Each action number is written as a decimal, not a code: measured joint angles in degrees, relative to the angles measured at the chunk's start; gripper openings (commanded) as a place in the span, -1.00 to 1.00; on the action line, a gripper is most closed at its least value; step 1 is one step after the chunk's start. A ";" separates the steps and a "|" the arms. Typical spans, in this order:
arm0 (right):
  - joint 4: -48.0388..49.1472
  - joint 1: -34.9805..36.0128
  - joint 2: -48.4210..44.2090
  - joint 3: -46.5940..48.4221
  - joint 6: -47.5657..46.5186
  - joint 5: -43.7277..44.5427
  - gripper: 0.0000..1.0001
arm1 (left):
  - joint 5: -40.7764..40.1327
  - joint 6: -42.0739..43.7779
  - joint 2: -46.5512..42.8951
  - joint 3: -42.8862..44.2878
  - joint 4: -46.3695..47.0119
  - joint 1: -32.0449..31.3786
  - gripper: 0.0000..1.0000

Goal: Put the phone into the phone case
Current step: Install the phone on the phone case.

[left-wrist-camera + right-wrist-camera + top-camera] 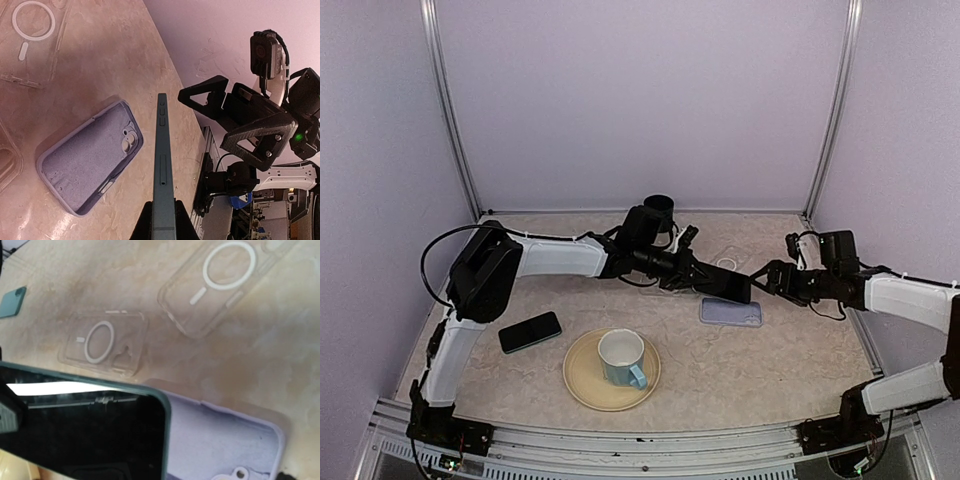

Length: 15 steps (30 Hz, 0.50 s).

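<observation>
The desk (760, 370) has a beige top with a marble pattern. A lilac case (730, 312) lies flat on it, right of the middle, with its open side up and its camera hole showing. Behind it, toward the far wall, there are two transparent cases, each with a white ring: one clear case (105, 342) and, a little apart from it, a second clear case (225, 280). Near the front middle lies a round yellowish plate (582, 385). Left of the plate, and not touching it, a dark phone (530, 332) lies flat. At the far edge, close to the back wall, stands a black cup (658, 207).
</observation>
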 measured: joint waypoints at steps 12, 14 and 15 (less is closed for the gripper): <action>3.56 -0.24 5.11 -0.81 0.28 -0.87 0.99 | 1.03 -3.15 5.51 4.02 -0.48 0.09 -1.00; 4.04 -0.31 5.95 -0.81 0.28 -0.92 0.99 | 1.36 -3.80 6.36 4.57 -0.48 0.09 -1.00; 4.17 -0.31 6.32 -0.81 0.28 -0.94 0.99 | 1.46 -4.09 6.84 4.94 -0.48 0.09 -1.00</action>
